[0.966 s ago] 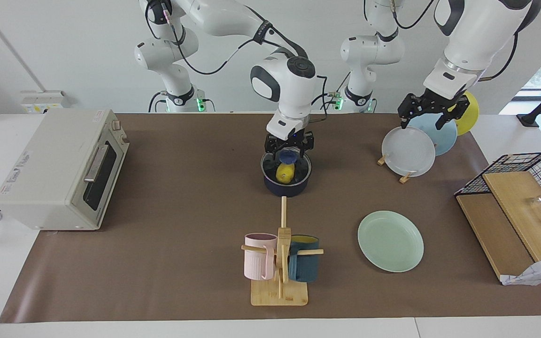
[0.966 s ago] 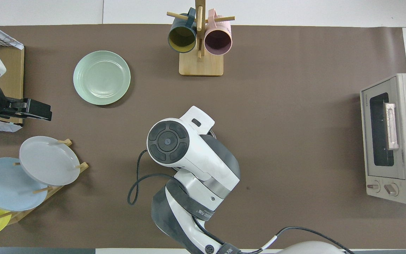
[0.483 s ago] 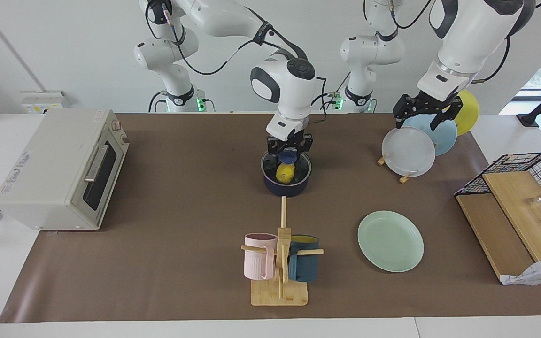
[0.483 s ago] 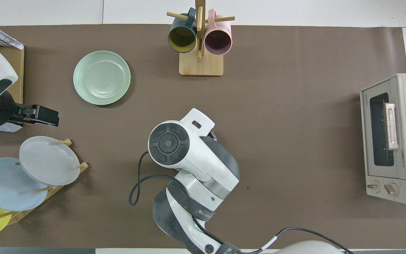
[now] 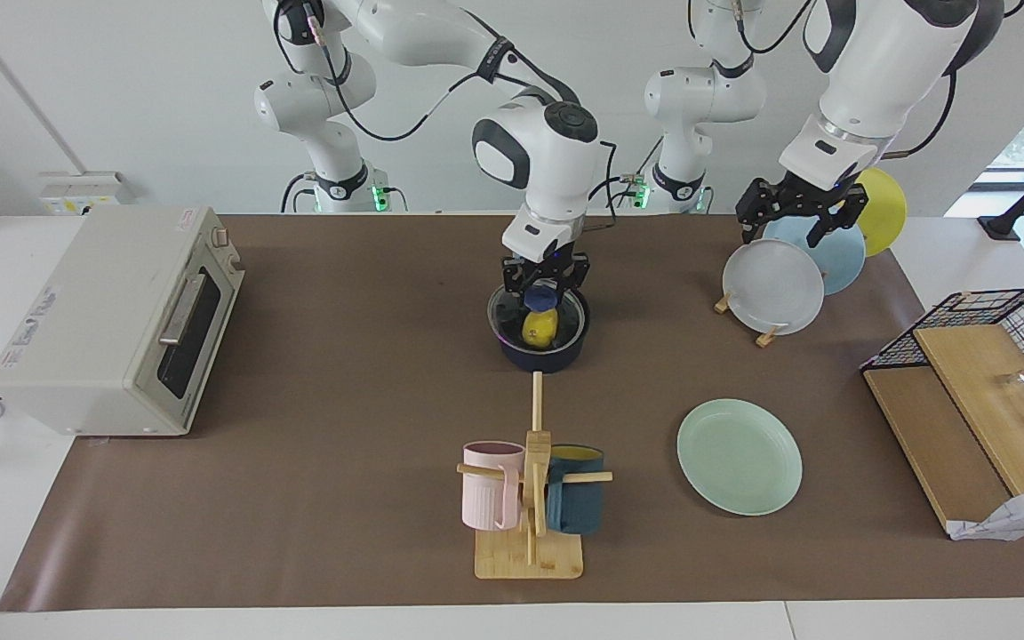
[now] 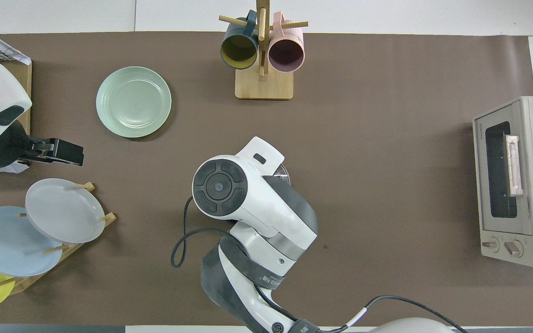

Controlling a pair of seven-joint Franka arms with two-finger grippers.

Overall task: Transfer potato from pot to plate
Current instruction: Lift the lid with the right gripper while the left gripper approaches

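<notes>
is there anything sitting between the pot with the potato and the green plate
Nothing visible does. The potato sits in the pot, with the right gripper over it. Only bare brown mat lies between the pot and the plate. The mug rack stands off that line.

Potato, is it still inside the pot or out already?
Inside. The potato sits down in the pot, below its rim; the plate is bare.

Cream toaster oven (image 5: 112, 322) at right arm's end; wooden mug tree (image 5: 530, 498) with pink mug (image 5: 490, 484) and dark blue mug (image 5: 576, 502) farther from robots than oven.
</notes>
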